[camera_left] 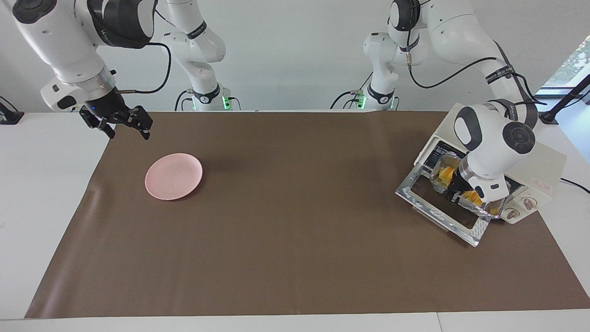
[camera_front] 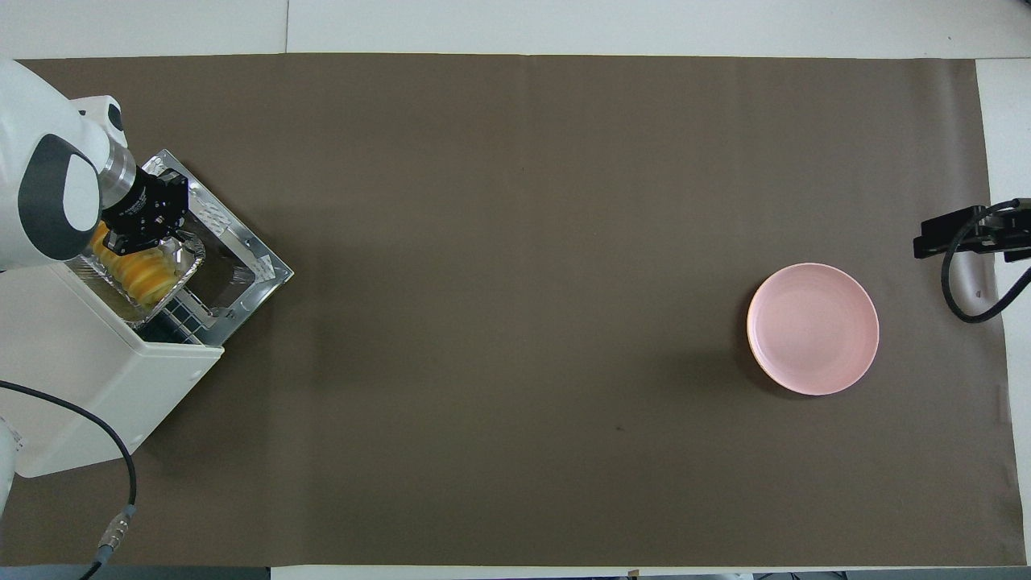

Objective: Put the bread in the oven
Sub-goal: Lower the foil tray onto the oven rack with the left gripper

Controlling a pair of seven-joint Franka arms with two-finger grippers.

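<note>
The bread [camera_front: 143, 272], a golden-yellow ridged loaf, lies in a crinkled silver foil tray [camera_front: 187, 259] at the mouth of the oven [camera_front: 97, 379]. The tray sits partly inside the oven's opening and partly out over the dropped-down glass door [camera_left: 438, 203], which is open and lying flat toward the middle of the desk [camera_left: 295, 230]. The loaf's long axis appears to run roughly parallel to the oven's mouth, along the tray's length.

The left pincer [camera_front: 145, 234] is directly at the tray, down on the long side of the tray that faces the open door, with the loaf running alongside it. Whether its fingers are spread, closed on the tray rim, or closed on the bread cannot be told from either view, since the wrist and hand hide the tips.

The cream-white oven stands at the left arm's end of the desk, angled, knobs beside the door. The left arm is plainly the nearer one; judging by this, what remains is to slide tray and loaf deeper inward along the rack.

Well apart, toward the right arm's end, a round pink plate [camera_left: 174, 176] rests bare on the brown mat. The right pincer [camera_left: 126, 127] waits in the air over the mat's edge near that plate, fingers spread and holding nothing.
</note>
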